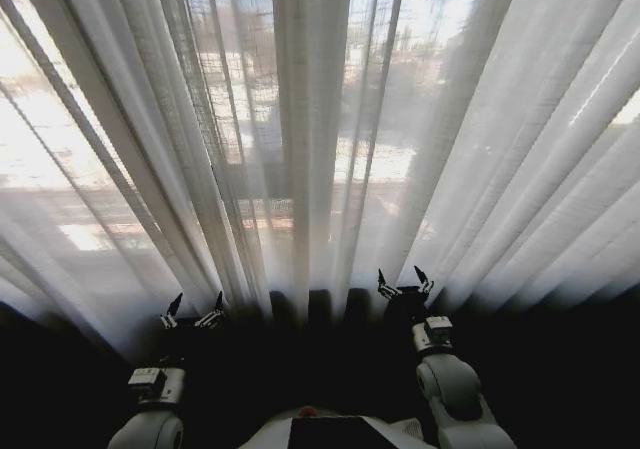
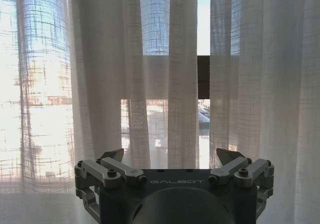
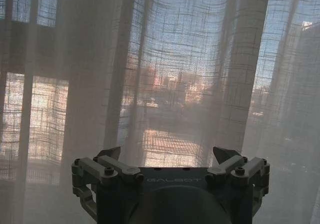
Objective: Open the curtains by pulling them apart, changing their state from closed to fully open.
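Window wall dead ahead, floor below in deep shadow, no detail readable there. Bright daylight comes through the glass; blurred buildings and a pale sky show behind the fabric. A dark window frame bar (image 2: pixel 203 77) shows through a narrow slit in the left wrist view, crossing horizontally behind the cloth. The curtains (image 1: pixel 310 129) fill the head view edge to edge: sheer, white to cream, many vertical pleats, open weave visible up close, translucent enough to see the street scene through them. They hang closed, the panels meeting near the middle of the head view, where a thicker bundle of folds runs straight down; pleats fan outward toward both sides. In the left wrist view a thin gap sits between two folds, clear glass showing through it. Hem area fades into the shadow just above the grippers. Left gripper (image 1: pixel 192 311) held low at left, fingers spread apart, tips pointed at the fabric, close to the curtain but contact can't be confirmed. Right gripper (image 1: pixel 404 284) at right of centre, slightly higher, fingers also apart, nothing between them, tips near the lower folds. Both wrist views show each gripper facing the cloth squarely with its jaws wide and the curtain hanging beyond them.
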Robot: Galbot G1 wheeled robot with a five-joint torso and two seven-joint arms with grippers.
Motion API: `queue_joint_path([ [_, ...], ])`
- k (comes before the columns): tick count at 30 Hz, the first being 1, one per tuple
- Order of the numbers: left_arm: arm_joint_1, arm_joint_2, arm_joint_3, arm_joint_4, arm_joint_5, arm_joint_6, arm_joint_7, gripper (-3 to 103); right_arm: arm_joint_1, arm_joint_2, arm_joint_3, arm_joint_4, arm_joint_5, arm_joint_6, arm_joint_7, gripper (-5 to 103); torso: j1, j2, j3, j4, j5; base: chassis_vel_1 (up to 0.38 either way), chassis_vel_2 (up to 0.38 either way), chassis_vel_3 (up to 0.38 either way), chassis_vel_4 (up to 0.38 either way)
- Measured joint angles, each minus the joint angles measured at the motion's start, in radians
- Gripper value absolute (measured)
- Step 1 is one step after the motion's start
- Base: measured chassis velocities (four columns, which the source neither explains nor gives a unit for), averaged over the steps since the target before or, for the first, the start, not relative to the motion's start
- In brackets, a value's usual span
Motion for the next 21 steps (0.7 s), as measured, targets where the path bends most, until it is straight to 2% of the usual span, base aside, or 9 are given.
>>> queue_joint_path([
  [21,0.01,-0.011,0.003,0.001,0.01,-0.017,0.0,100,-0.015,0.001,0.0,-0.012,0.007,0.033,0.001,100,0.0,0.0,0.0,-0.0001,0.0007,0.344,0.344,-0.347,-0.342],
])
